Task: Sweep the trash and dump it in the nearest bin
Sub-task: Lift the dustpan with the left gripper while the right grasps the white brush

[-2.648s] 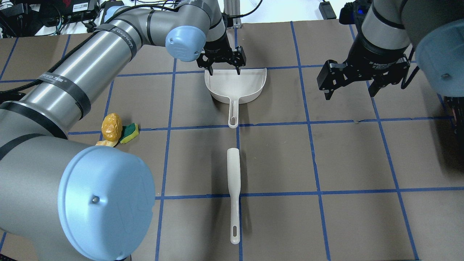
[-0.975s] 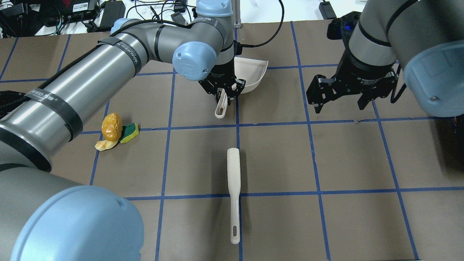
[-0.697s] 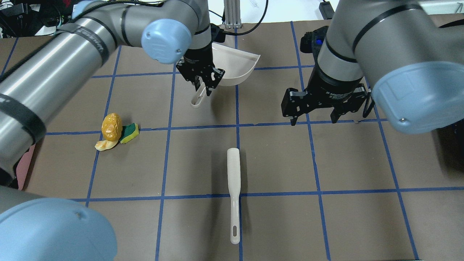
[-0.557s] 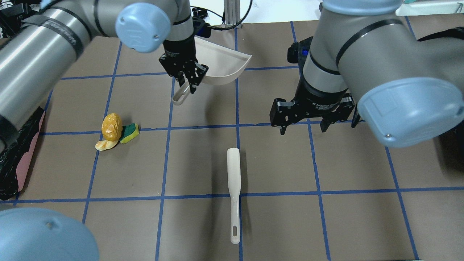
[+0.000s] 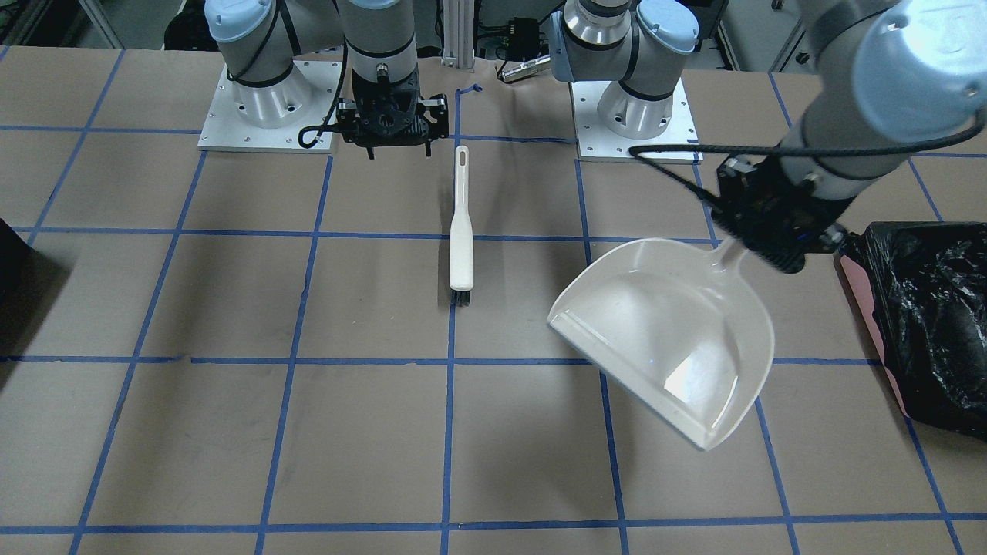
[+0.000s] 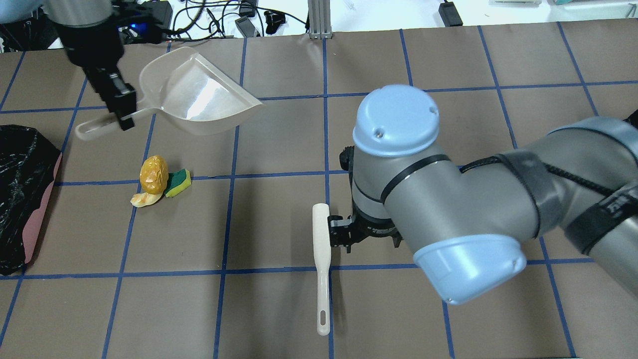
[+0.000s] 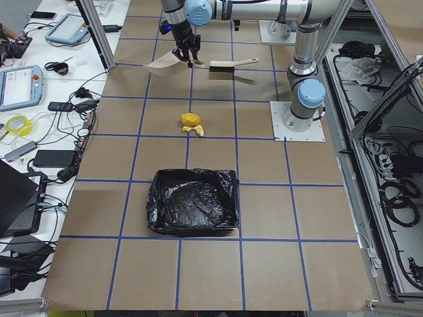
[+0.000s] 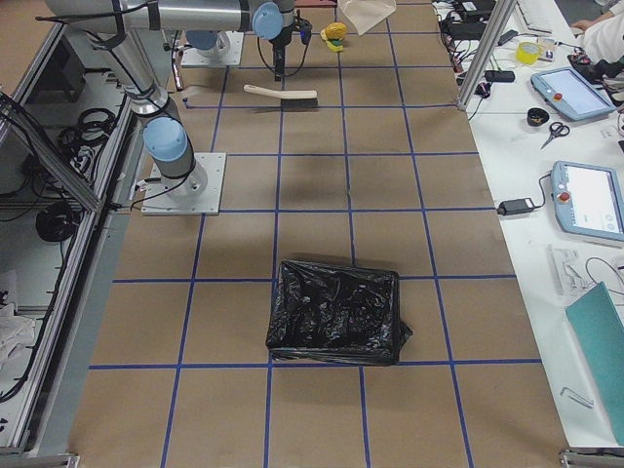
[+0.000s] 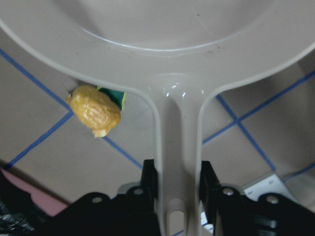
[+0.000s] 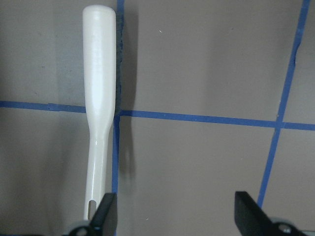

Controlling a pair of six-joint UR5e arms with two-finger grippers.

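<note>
My left gripper (image 6: 118, 103) is shut on the handle of the white dustpan (image 6: 199, 99) and holds it tilted above the table, beyond the trash. The wrist view shows its fingers (image 9: 147, 179) clamping the handle. The trash is a crumpled yellow lump (image 6: 153, 173) and a green-yellow sponge (image 6: 178, 182). The pink-sided bin (image 6: 36, 219) with its black bag stands at the far left; it also shows in the front view (image 5: 864, 297). The white brush (image 6: 321, 249) lies flat. My right gripper (image 10: 177, 216) is open, well above the table, just right of the brush (image 10: 98, 88).
A second black bag-covered box (image 8: 336, 312) stands at the robot's right end of the table, far from the trash. Blue tape lines grid the brown table. Cables and devices lie beyond the far edge (image 6: 239, 15).
My left gripper took the dustpan by its handle, lifted it and carried it left to above the trash. My right arm came down from the far right to beside the brush.
</note>
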